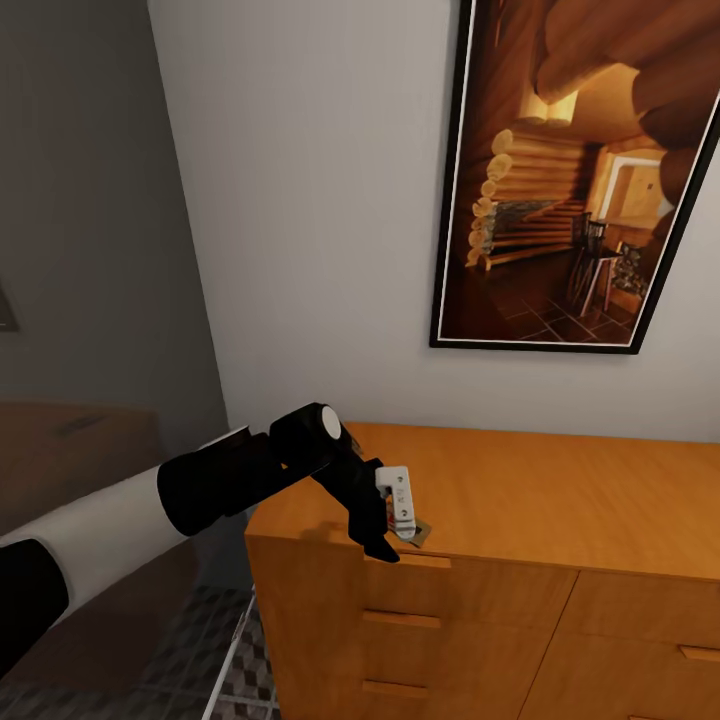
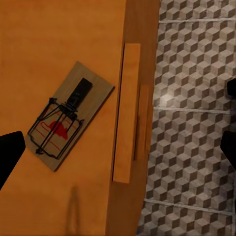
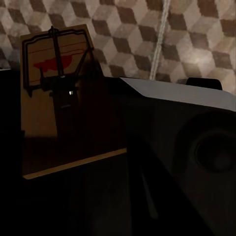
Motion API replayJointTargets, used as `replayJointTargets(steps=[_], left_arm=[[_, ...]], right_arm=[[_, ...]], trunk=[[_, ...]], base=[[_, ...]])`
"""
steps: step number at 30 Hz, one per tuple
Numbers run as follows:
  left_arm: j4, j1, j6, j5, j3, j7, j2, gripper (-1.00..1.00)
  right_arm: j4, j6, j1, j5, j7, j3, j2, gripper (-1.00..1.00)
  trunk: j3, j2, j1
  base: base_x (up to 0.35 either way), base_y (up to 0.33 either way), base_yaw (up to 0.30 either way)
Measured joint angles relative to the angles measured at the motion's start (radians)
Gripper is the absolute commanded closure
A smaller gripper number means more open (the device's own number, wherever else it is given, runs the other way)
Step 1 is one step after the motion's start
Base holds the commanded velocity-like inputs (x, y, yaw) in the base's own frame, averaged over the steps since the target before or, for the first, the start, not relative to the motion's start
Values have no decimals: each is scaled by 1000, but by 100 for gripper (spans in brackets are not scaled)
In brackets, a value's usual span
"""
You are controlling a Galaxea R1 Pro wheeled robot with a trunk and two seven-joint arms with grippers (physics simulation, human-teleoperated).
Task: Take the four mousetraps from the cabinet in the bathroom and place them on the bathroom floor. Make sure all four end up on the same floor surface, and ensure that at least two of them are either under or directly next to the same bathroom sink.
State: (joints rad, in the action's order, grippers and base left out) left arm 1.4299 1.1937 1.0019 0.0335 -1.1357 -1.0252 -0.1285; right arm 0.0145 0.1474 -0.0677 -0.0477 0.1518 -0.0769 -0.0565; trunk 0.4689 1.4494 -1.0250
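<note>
L gripper (image 1: 385,535) hangs over cabinet (image 1: 520,500) top front edge, jaws spread, nothing pinched. Mousetrap (image 2: 69,115) flat on top, just inboard of edge; wrist view: long axis approx 1–7 o'clock. L arm nearer. R gripper pinching second mousetrap (image 3: 59,93) above bathroom floor (image 3: 196,29).

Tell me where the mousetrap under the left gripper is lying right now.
The mousetrap lies flat on the cabinet top, near its front edge at the left end, just below the left gripper in the head view.
</note>
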Motion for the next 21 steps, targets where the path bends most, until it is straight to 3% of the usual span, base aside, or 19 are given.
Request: replayJointTargets(steps=[21], left_arm=[[0, 0, 0, 0, -3, 0, 0, -100]], right_arm=[[2, 3, 0, 0, -1, 0, 0, 100]], trunk=[[0, 0, 0]], base=[[30, 0, 0]])
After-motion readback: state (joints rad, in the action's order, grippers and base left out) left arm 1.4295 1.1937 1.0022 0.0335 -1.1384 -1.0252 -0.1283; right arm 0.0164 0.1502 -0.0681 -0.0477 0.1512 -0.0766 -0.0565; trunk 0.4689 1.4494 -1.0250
